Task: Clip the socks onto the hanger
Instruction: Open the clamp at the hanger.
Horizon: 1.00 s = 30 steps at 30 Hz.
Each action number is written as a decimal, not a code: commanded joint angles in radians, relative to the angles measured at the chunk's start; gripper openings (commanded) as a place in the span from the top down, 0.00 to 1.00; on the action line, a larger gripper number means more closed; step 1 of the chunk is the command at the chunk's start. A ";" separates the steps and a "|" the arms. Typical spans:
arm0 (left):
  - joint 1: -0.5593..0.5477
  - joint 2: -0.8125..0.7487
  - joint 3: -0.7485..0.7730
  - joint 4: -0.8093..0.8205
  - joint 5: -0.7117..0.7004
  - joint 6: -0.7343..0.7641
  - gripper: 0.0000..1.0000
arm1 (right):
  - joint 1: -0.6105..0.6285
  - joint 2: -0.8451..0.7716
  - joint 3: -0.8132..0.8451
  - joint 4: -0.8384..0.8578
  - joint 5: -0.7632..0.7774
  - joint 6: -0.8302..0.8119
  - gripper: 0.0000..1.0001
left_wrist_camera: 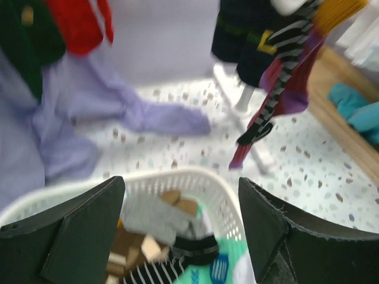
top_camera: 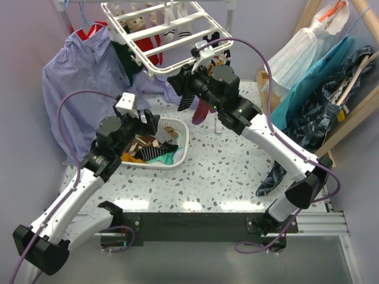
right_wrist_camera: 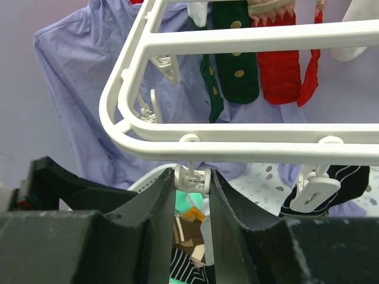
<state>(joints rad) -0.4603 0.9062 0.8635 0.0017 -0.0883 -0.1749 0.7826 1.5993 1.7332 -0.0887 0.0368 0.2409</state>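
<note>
Speckled table (top_camera: 228, 174); right claw (right_wrist_camera: 192, 184) pinches hanger clip (right_wrist_camera: 190, 176).

No text, label, brand, number or sign can be read in any of the three views.

- The left arm (top_camera: 71, 198) reaches forward and low; the left hand (left_wrist_camera: 180, 183) has its fingers (left_wrist_camera: 89, 231) spread wide.
- The right arm (top_camera: 278, 151) stretches up and inward; the right hand (right_wrist_camera: 192, 177) pinches a clip (right_wrist_camera: 190, 181) between narrow fingers (right_wrist_camera: 157, 219).
</note>
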 commanded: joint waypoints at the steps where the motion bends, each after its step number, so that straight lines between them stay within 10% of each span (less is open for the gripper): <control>1: -0.001 0.002 -0.018 -0.291 -0.137 -0.200 0.18 | 0.000 -0.010 0.005 0.007 0.021 -0.023 1.00; 15: 0.023 0.348 0.098 -0.594 -0.142 -0.367 0.16 | -0.002 -0.013 -0.007 0.006 0.020 -0.034 1.00; 30: 0.023 0.482 0.032 -0.437 -0.140 -0.647 0.35 | -0.003 -0.012 -0.027 0.009 0.018 -0.032 1.00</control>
<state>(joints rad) -0.4404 1.3613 0.9184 -0.5156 -0.1875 -0.6773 0.7826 1.5993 1.7107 -0.0872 0.0395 0.2222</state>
